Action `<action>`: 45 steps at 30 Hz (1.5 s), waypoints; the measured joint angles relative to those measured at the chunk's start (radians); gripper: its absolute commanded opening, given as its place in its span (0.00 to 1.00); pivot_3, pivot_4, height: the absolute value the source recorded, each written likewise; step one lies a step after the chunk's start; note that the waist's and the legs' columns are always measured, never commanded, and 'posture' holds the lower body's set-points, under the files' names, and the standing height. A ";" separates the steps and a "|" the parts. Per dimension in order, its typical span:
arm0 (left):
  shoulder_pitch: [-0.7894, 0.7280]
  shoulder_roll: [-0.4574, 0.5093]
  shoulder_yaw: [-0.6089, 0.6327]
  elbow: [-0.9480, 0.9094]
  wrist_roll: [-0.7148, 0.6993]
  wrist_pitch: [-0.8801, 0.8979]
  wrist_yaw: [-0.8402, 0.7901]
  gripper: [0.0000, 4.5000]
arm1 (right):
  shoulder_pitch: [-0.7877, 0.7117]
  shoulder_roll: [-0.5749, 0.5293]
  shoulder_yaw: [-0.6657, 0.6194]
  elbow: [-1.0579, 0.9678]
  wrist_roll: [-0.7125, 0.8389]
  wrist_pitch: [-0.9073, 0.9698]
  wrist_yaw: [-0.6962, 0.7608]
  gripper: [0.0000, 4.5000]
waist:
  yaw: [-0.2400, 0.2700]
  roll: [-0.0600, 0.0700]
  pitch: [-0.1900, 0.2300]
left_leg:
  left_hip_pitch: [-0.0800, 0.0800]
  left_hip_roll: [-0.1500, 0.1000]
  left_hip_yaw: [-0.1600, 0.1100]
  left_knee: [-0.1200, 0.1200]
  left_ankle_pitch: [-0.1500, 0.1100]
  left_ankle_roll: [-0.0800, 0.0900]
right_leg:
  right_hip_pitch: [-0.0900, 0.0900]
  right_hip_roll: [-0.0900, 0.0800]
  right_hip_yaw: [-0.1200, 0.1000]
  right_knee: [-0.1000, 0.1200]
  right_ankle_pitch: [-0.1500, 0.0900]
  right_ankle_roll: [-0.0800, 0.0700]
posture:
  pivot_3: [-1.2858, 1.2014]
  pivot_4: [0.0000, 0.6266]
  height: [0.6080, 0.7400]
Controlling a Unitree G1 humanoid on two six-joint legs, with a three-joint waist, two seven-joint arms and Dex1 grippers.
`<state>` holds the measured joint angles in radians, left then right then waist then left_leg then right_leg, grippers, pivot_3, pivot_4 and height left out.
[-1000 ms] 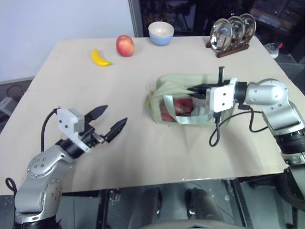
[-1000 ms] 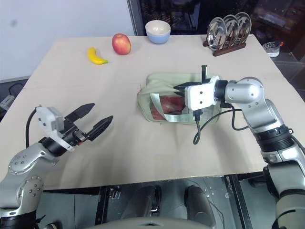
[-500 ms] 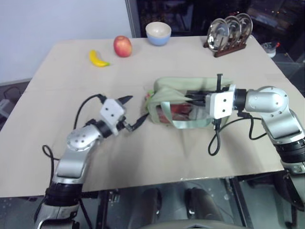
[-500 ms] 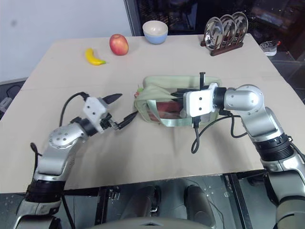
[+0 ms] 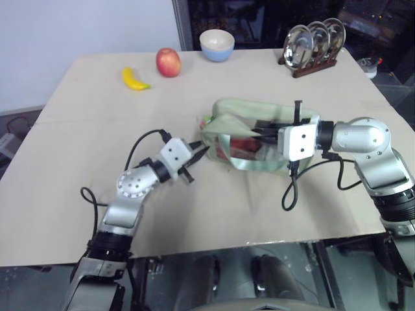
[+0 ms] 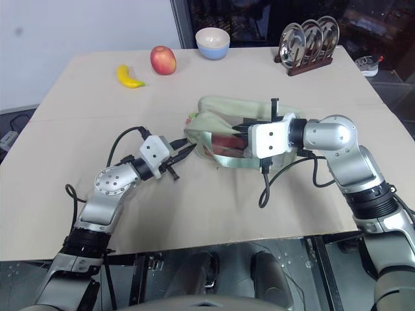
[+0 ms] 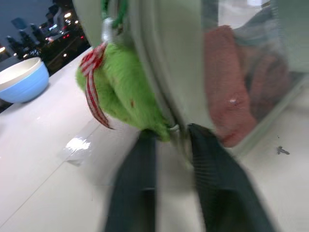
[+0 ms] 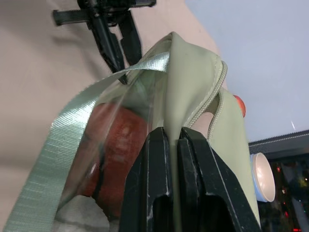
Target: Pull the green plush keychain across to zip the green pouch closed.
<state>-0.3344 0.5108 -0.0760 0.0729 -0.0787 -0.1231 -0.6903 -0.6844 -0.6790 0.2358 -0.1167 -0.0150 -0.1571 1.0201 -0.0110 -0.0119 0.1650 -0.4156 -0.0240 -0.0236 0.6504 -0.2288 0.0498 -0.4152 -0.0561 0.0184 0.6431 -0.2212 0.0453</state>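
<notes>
Left hand closing beneath fuzzy lime green plush keychain with red-checked ribbon.

You see a fuzzy plush keychain with a checked cloth ribbon, a matt fabric pouch with a glossy clear plastic window and woven strap, shiny metal plates in a wooden rack, and a smooth matt table.

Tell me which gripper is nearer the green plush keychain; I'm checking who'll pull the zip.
Left. The left gripper is closing right at the green plush keychain at the pouch's end. The right gripper is shut on the green pouch farther along.
</notes>
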 measured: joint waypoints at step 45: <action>-0.046 0.101 0.042 0.125 0.076 -0.228 -0.045 0.54 | 0.023 -0.070 -0.011 -0.032 -0.015 -0.042 0.041 0.00 | 0.023 0.000 0.000 | 0.000 -0.001 -0.001 0.001 0.000 0.000 | 0.001 0.000 -0.005 0.000 0.000 0.000 | 0.52 0.24 1.00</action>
<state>-0.3800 0.6120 -0.0343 0.1975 -0.0030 -0.3508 -0.7351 -0.6619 -0.7486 0.2250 -0.1489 -0.0298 -0.1993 1.0613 0.0124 -0.0117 0.1651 -0.4155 -0.0248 -0.0241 0.6518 -0.2288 0.0500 -0.4143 -0.0557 0.0138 0.6434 -0.2212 0.0455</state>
